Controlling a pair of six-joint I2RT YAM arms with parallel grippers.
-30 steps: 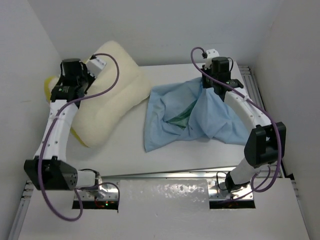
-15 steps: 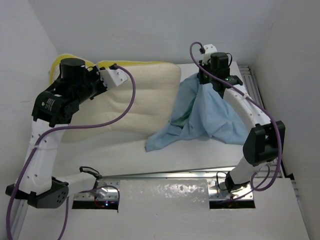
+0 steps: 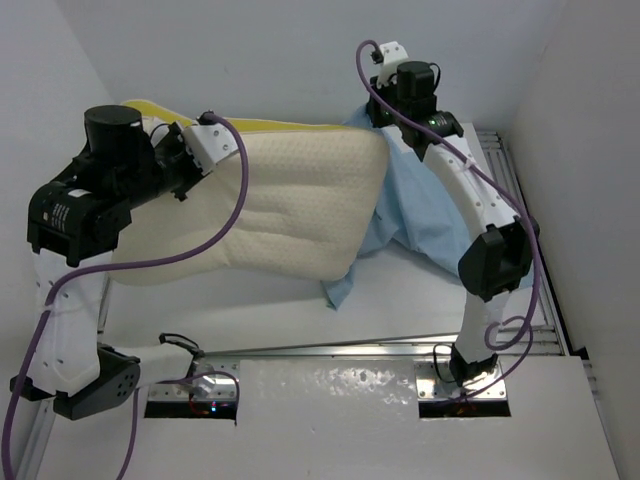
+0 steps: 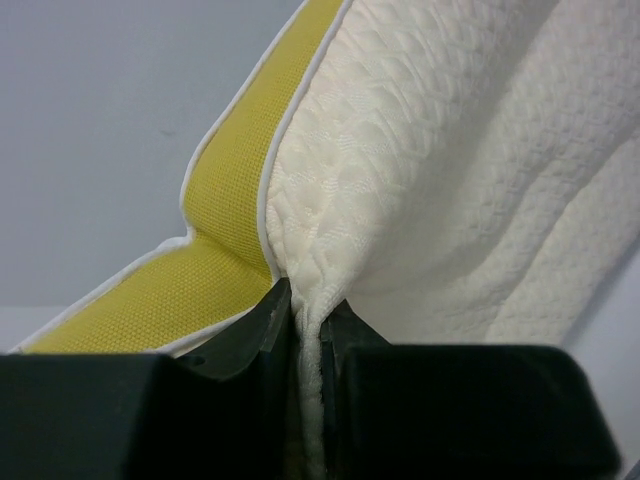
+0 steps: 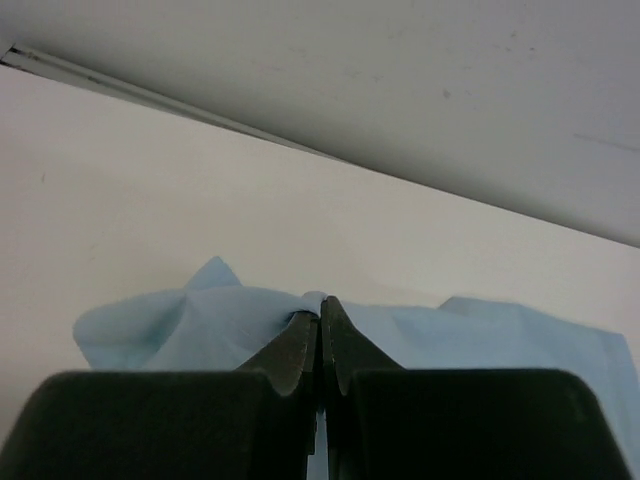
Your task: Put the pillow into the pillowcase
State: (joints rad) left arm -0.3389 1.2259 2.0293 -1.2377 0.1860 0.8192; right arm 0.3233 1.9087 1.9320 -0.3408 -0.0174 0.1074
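The pillow (image 3: 290,215) is thick cream foam with a yellow edge band (image 3: 270,124). It is lifted and stretches from the left to the middle in the top view. My left gripper (image 4: 308,312) is shut on its cream edge next to the yellow band (image 4: 225,220). The light blue pillowcase (image 3: 425,205) hangs at the right, partly behind the pillow's right end. My right gripper (image 5: 320,308) is shut on a fold of the pillowcase (image 5: 180,320), held high near the back wall. The mint side, logo and tag are hidden.
White walls close in at the back and both sides. A metal rail (image 3: 520,190) runs along the table's right edge. A metal strip (image 3: 330,350) lies along the near edge by the arm bases.
My left arm has lifted the pillow and carried it right, over the pillowcase's left part. My right arm has raised the pillowcase and moved it back and left.
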